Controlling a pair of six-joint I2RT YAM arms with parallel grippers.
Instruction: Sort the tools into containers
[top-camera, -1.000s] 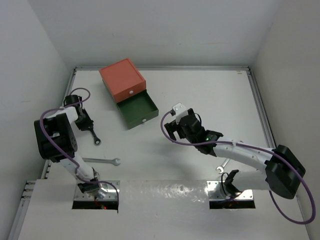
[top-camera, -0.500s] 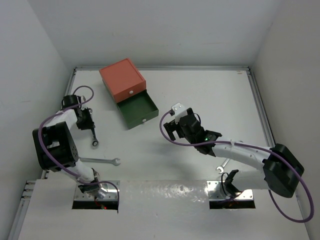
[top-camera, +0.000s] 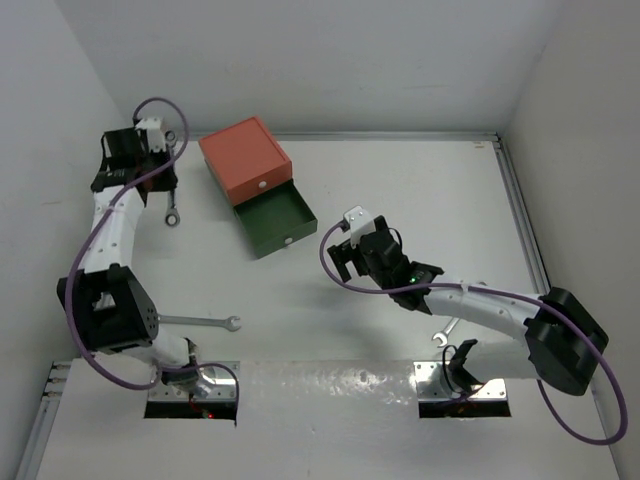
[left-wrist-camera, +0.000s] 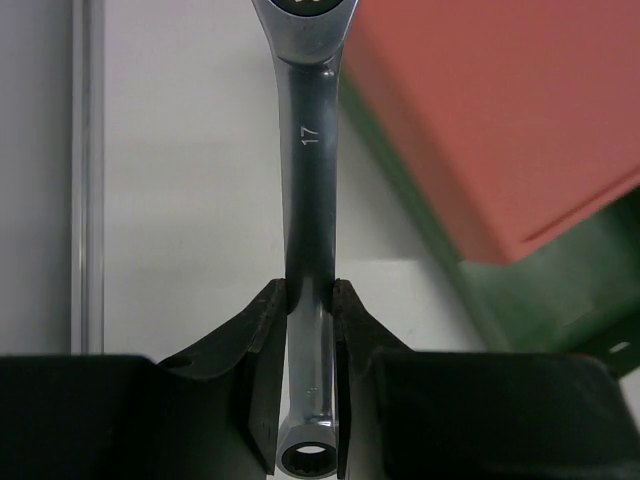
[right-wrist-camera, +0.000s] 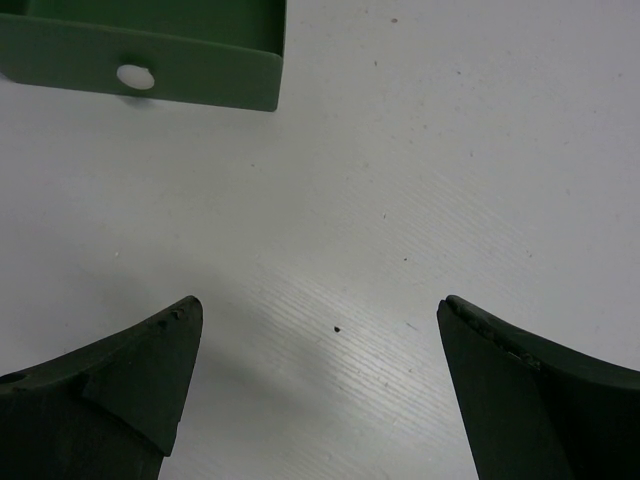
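My left gripper (top-camera: 166, 196) is shut on a silver wrench (top-camera: 172, 212) marked 17 (left-wrist-camera: 308, 190), held at the far left just left of the orange-red upper drawer (top-camera: 245, 160). In the left wrist view the gripper (left-wrist-camera: 308, 300) grips the shaft, with the orange-red drawer (left-wrist-camera: 500, 110) and the green drawer (left-wrist-camera: 545, 290) to its right. The dark green lower drawer (top-camera: 275, 222) is pulled open. My right gripper (top-camera: 345, 260) is open and empty over bare table near the green drawer's knob (right-wrist-camera: 134, 76). A second wrench (top-camera: 205, 322) lies near left. A third wrench (top-camera: 444, 333) peeks from under the right arm. The hex key is out of view.
White walls close in the table on the left, back and right. A metal rail (left-wrist-camera: 87, 180) runs along the left table edge beside the held wrench. Purple cables loop along both arms (top-camera: 330, 262).
My left arm has swung away from me to the far left corner, carrying the wrench up beside the orange-red drawer. The right arm has barely moved.
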